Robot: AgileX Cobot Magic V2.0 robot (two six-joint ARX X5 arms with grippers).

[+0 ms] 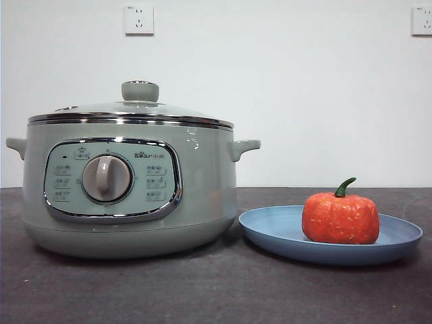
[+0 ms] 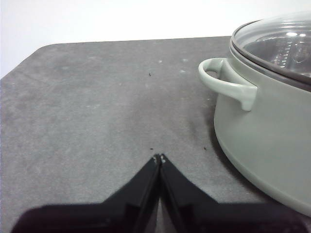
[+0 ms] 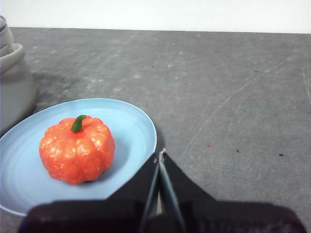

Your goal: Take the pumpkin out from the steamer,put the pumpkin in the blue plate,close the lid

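Note:
The orange-red pumpkin (image 1: 341, 217) (image 3: 77, 150) sits upright in the blue plate (image 1: 270, 228) (image 3: 131, 124), to the right of the steamer (image 1: 128, 192) (image 2: 265, 131). The glass lid (image 1: 135, 108) (image 2: 277, 41) rests on the steamer, knob up. My left gripper (image 2: 160, 158) is shut and hovers above the table beside the steamer's side handle, holding nothing. My right gripper (image 3: 160, 154) is shut and empty, just off the plate's rim, apart from the pumpkin. Neither arm shows in the front view.
The dark grey table (image 1: 216, 290) runs wide around both things. A white wall with two sockets (image 1: 138, 19) stands behind. The steamer's side handle (image 2: 226, 82) juts toward my left gripper.

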